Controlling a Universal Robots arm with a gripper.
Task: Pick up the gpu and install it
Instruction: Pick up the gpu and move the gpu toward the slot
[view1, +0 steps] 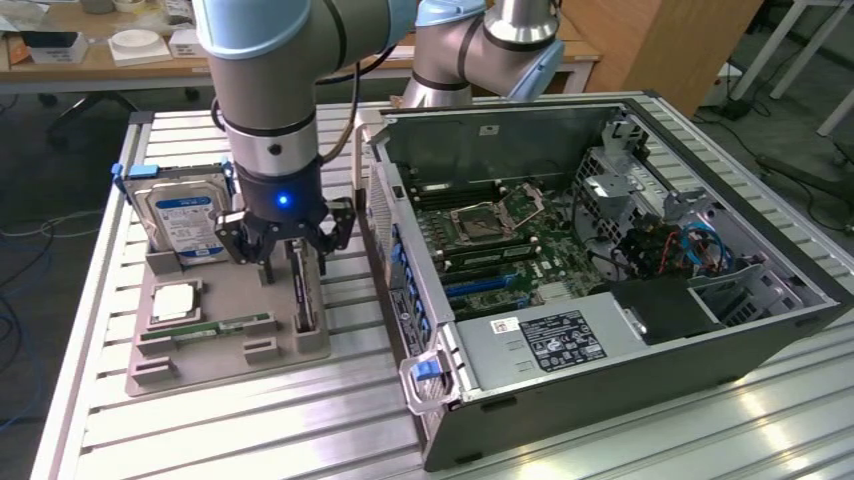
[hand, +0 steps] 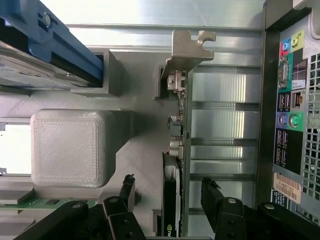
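The pincer (view1: 294, 268) hangs low over the grey tray (view1: 234, 290) with its two fingers (hand: 215, 197) spread wide apart, one on each side of the gpu (view1: 304, 300). From the wrist view I can see a gap between each finger and the card, so it straddles the gpu (hand: 177, 165) without clamping or touching it. The gpu stands on its long edge in a slot of the tray, at the side nearest the computer case (view1: 747, 330), with its silvery bracket (hand: 190, 50) at the end away from the fingers. The same tray also holds a hard drive (view1: 187, 225) with a blue and white label, propped upright at the far end, a square processor chip (view1: 176, 300) lying flat, and a narrow green RAM stick (view1: 220, 328) set in a groove near the front. The tray sits on the ribbed metal tabletop (view1: 267, 420), just beside the case. The case lies on its side with the panel off; inside it are the green motherboard (view1: 507, 240), a grey power supply (view1: 561, 340) and some blue cables (view1: 694, 245).
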